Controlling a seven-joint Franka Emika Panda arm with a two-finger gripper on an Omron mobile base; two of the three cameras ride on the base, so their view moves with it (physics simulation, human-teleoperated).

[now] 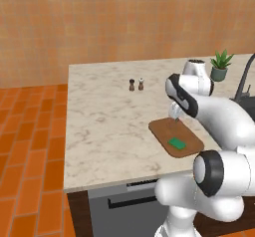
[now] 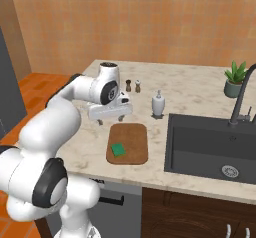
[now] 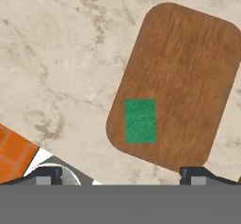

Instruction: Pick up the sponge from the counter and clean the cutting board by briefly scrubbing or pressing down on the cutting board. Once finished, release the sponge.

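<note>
The green sponge [image 1: 177,143] [image 2: 118,149] [image 3: 140,121] lies flat on the brown wooden cutting board [image 1: 167,129] [image 2: 132,137] [image 3: 188,77], near the board's front left corner. The board rests on the marble counter [image 1: 109,116] [image 2: 195,92] [image 3: 61,53] close to its front edge. My gripper [image 1: 175,114] [image 2: 110,119] [image 3: 124,173] hangs above the board's far end, pointing down, apart from the sponge. It is open, its fingertips [image 3: 47,173] spread wide with nothing between them.
Two small shakers [image 1: 131,85] [image 2: 128,85] stand further back on the counter. A white soap dispenser [image 2: 158,104] sits beside the dark sink [image 2: 210,147] with its faucet [image 2: 240,97]. A potted plant [image 1: 220,65] [image 2: 235,79] stands at the back right. Orange tile floor [image 1: 30,146] lies to the left.
</note>
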